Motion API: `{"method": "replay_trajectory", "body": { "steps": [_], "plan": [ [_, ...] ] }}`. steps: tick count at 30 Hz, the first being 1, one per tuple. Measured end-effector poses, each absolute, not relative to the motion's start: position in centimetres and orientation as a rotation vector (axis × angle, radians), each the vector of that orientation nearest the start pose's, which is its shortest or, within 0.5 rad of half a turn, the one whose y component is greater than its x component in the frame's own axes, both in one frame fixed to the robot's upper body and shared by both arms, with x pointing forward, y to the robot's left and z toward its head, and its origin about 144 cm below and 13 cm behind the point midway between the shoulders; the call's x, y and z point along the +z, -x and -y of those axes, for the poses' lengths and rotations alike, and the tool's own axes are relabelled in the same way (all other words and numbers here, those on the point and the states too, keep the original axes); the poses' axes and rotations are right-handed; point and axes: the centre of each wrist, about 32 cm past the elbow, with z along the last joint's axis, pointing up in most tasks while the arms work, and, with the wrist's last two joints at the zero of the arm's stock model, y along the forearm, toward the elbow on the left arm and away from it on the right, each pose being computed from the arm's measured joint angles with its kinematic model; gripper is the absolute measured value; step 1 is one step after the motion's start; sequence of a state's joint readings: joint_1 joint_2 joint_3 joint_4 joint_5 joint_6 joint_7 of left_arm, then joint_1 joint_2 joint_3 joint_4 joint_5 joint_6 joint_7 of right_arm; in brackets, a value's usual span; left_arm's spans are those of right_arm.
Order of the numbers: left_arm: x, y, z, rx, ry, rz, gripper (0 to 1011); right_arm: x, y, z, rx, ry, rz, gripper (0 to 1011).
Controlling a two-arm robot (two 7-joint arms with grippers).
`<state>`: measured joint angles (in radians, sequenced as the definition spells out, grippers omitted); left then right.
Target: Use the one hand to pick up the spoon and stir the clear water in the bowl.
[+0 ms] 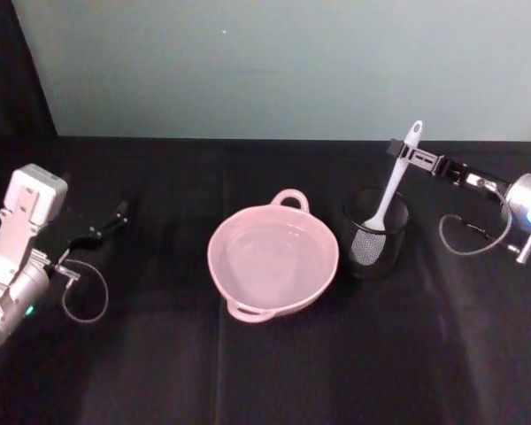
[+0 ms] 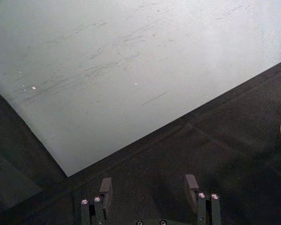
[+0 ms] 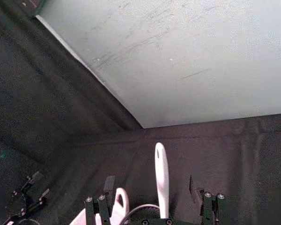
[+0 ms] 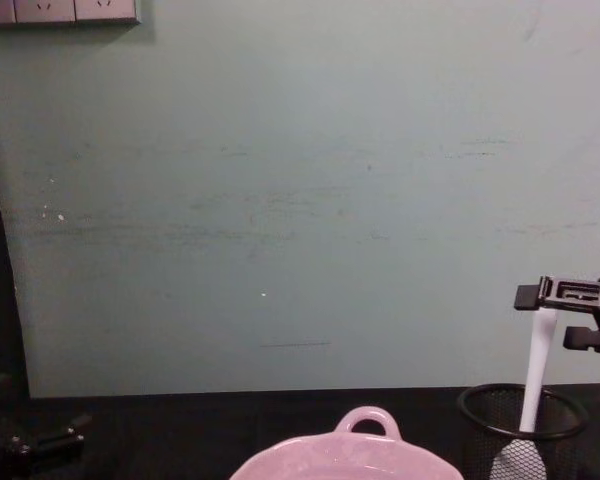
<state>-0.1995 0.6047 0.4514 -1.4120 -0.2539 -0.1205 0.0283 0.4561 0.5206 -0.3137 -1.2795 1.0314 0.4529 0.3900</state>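
The white spoon [image 1: 395,181] stands head-down in a black mesh cup [image 1: 378,257], its handle leaning up and to the right. My right gripper [image 1: 402,152] is open, its fingers on either side of the handle near the top. In the right wrist view the spoon handle [image 3: 161,176] rises between the spread fingers [image 3: 108,183]. The chest view shows the same gripper [image 4: 546,295] at the spoon [image 4: 533,375]. The pink bowl [image 1: 214,266] with clear water sits at the table's centre, left of the cup. My left gripper [image 1: 115,219] rests open at the far left.
A black cloth [image 1: 274,381] covers the table and a pale green wall [image 1: 292,62] stands behind it. The mesh cup [image 4: 520,412] almost touches the bowl [image 4: 340,455]. A cable loop [image 1: 465,239] hangs off the right wrist. The left gripper [image 2: 149,185] hovers over bare cloth.
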Motion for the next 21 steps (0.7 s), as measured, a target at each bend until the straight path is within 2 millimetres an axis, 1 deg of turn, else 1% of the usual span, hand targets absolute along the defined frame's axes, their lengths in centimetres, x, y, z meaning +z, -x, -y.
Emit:
{"method": "replay_trajectory", "body": {
  "steps": [7, 15, 19, 20, 21],
  "plan": [
    [113.98, -48.86, -30.96, 1.248, -0.305, 0.285, 1011, 121.48, -57.27, 33.21, -0.906, -0.106, -0.594, 1002],
    [113.98, -48.86, -30.97, 1.248, -0.304, 0.285, 1011, 121.57, -57.25, 33.26, -0.906, -0.107, -0.593, 1003],
    [113.98, -48.86, -30.97, 1.248, -0.304, 0.285, 1011, 121.60, -57.23, 33.27, -0.907, -0.107, -0.593, 953],
    [113.98, -48.86, -30.97, 1.248, -0.304, 0.285, 1011, 121.61, -57.22, 33.28, -0.907, -0.107, -0.593, 914],
    [113.98, -48.86, -30.97, 1.248, -0.304, 0.285, 1011, 121.61, -57.22, 33.28, -0.907, -0.107, -0.593, 899]
  ]
}}
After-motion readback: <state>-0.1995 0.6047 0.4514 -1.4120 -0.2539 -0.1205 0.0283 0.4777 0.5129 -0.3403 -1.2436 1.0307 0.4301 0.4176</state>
